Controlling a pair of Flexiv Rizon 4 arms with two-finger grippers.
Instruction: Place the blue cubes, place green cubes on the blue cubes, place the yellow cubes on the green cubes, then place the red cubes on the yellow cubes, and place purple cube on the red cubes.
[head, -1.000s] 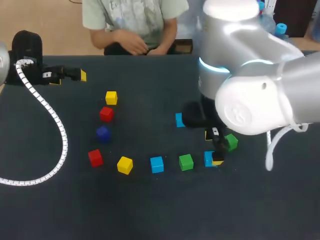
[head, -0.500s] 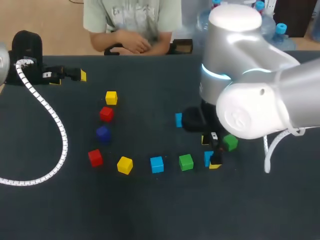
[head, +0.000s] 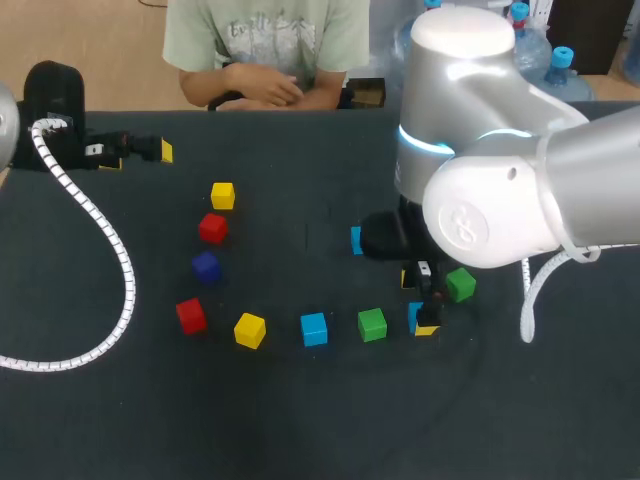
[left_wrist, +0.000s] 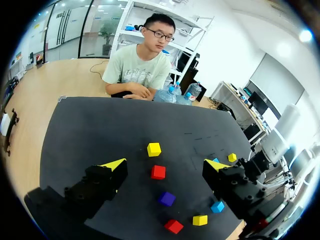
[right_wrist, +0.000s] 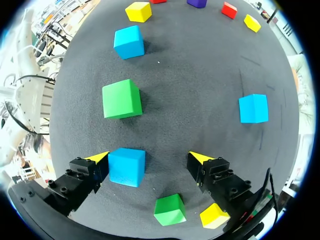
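Note:
My right gripper (head: 419, 304) (right_wrist: 149, 158) is open and low over the table. A blue cube (right_wrist: 126, 166) (head: 414, 316) lies between its fingers, close against one of them, with a wide gap to the other. Ahead of it are a green cube (right_wrist: 121, 98) (head: 372, 324) and two more blue cubes (right_wrist: 129, 42) (right_wrist: 253, 108). Under the wrist sit another green cube (right_wrist: 170, 210) (head: 461, 284) and a yellow cube (right_wrist: 215, 216). My left gripper (head: 140, 155) (left_wrist: 165, 164) stands open and empty at the far left, high above the table.
On the left half lie a yellow cube (head: 222, 195), a red cube (head: 212, 228), a purple cube (head: 206, 266), a second red cube (head: 190, 315) and a yellow cube (head: 250, 329). A white coiled cable (head: 118, 270) trails across the left side.
My right arm has shifted a little to the left, its gripper staying open about the blue cube. The left arm and the cubes have not moved.

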